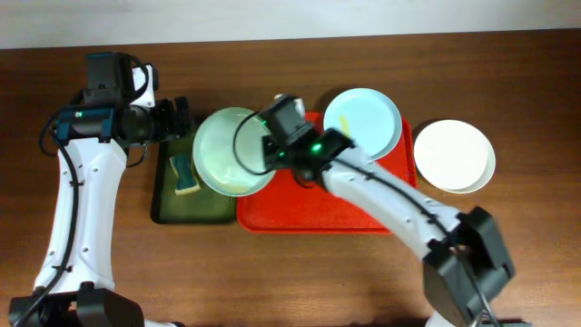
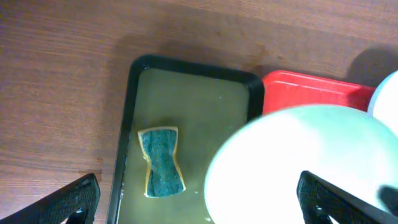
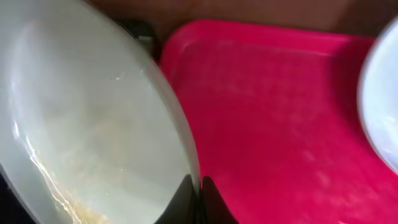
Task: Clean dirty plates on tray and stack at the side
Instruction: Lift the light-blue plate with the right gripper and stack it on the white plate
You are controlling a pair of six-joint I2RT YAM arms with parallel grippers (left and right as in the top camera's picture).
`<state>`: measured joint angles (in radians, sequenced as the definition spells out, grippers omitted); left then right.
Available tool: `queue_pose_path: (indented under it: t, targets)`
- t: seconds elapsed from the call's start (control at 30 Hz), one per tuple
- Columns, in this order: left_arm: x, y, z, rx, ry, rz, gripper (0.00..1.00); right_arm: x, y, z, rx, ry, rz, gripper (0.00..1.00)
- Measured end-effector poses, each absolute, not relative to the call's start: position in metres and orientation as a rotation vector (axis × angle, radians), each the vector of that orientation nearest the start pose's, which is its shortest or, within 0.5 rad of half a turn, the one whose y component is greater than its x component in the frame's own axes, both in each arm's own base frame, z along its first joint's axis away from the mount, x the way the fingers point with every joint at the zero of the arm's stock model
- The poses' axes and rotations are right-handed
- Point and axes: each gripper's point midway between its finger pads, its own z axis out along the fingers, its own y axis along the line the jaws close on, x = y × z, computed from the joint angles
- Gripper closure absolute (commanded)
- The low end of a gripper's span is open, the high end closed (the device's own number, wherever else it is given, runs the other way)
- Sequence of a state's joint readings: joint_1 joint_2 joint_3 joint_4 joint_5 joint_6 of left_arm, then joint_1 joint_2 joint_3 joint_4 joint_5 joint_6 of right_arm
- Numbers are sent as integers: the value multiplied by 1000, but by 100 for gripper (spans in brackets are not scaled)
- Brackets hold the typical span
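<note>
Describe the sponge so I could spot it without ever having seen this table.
Find the big red tray in the middle of the table; a narrower dark green tray sits along its left side. The sponge lies in that one: small, waisted, teal on top with yellow edges, unlike the round pale green plate beside it.

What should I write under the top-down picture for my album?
Right claw holds the green plate near the sponge; blue plate on the red tray, white plate beside it.

pale green plate (image 1: 218, 154) | pale blue plate (image 1: 365, 116) | white plate (image 1: 454, 154) | red-orange tray (image 1: 304, 211)
</note>
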<state>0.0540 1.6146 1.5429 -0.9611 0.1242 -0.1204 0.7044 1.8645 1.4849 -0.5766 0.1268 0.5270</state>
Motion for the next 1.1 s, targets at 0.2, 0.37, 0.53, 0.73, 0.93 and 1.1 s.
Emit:
queue_pose_path:
  t: [0.2,0.37,0.53,0.73,0.93,1.1]
  targets:
    - [406,1,209,-182,2597,-185,0,421,341,167,-292,2072,-25,96]
    - [406,5,209,-195,2596,-177,0,430,356,264,-377,1647,-320,96]
    - [406,5,210,-195,2595,-179,1,410,371,310,-404,1489,-408,96]
    - [406,4,210,-194,2595,-182,1,411,370,311,-414,1485,-421,96]
    - [407,4,210,-194,2592,-182,1,427,345,206,-392,1899,-210,96]
    - [407,4,210,-192,2593,-182,1,451,319,154,-184,2217,249,96]
